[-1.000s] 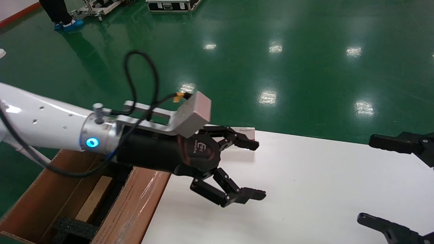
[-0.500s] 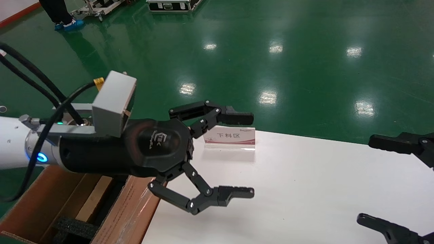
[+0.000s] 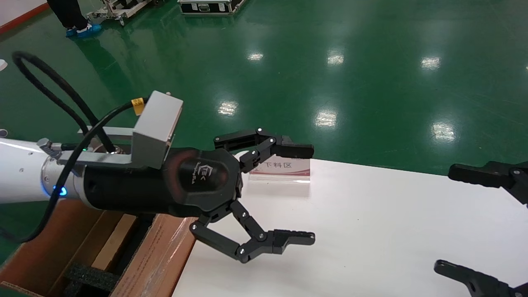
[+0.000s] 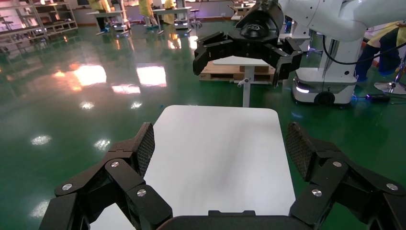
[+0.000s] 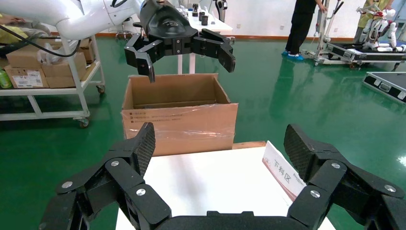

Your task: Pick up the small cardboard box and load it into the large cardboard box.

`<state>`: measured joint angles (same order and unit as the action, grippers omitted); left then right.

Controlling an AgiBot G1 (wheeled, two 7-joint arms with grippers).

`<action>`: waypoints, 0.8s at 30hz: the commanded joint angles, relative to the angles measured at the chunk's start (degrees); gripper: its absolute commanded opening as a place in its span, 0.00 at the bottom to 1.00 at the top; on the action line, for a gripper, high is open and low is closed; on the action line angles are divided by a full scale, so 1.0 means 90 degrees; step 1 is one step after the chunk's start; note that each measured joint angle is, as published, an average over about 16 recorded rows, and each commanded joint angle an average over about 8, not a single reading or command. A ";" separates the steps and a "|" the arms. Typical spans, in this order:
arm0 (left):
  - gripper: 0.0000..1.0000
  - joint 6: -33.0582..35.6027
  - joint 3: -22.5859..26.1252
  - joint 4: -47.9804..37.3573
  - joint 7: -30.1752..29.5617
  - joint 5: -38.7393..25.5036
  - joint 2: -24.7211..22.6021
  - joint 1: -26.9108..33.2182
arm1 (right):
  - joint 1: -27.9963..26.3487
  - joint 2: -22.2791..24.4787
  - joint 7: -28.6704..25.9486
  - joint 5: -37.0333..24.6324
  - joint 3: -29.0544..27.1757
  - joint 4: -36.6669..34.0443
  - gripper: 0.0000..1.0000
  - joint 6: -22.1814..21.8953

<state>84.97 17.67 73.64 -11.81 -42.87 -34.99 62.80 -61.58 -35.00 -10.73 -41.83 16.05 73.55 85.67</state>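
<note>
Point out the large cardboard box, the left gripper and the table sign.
large cardboard box [image 5: 179, 125], right wrist view, taped front wall.
left gripper [image 3: 295, 194], head view, midway between fingertips.
table sign [image 3: 284, 168], head view, printed face.

The head camera looks down and forward over the white counter. The wrist cameras sit close behind their claws and face each other across that counter; each shows the opposite claw.

White table lies bare — only the sign at its far edge.
</note>
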 commanded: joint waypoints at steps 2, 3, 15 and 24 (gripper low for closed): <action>1.00 0.0006 -0.0013 -0.0001 0.0009 0.0008 0.0000 -0.0010 | 0.0000 0.0000 0.0000 -0.0001 -0.0001 -0.0001 1.00 0.0000; 1.00 0.0008 -0.0018 -0.0001 0.0011 0.0011 0.0000 -0.0013 | 0.0000 0.0001 0.0000 0.0000 -0.0001 -0.0002 1.00 -0.0001; 1.00 0.0031 -0.0070 -0.0003 0.0045 0.0043 -0.0001 -0.0052 | 0.0000 0.0001 -0.0001 0.0000 -0.0002 -0.0001 1.00 -0.0001; 1.00 0.0048 -0.0109 -0.0004 0.0070 0.0067 -0.0002 -0.0082 | 0.0000 0.0000 -0.0001 -0.0001 -0.0002 0.0000 1.00 -0.0001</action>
<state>85.40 16.69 73.60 -11.18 -42.27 -35.01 62.06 -61.57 -35.00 -10.74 -41.84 16.03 73.55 85.67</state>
